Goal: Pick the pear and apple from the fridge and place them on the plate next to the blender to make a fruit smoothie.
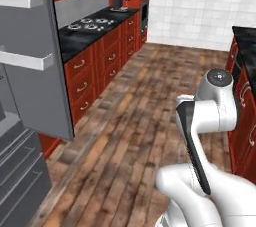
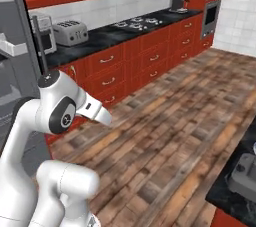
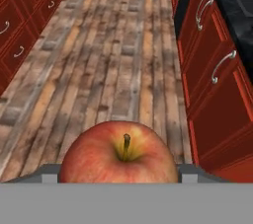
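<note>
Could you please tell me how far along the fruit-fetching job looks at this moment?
The round red-orange apple is out of the fridge, sitting low in the hand view between the pincer's sides and apparently gripped, over the wooden plank floor. The grey fridge door stands open. Left: setting the apple on the plate; the pear's status cannot be judged.

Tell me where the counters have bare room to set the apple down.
On the long black counter, bare patches lie between the toaster and the stove, and past the stove before the coffee machine. The apple sits in the gripper.
</note>
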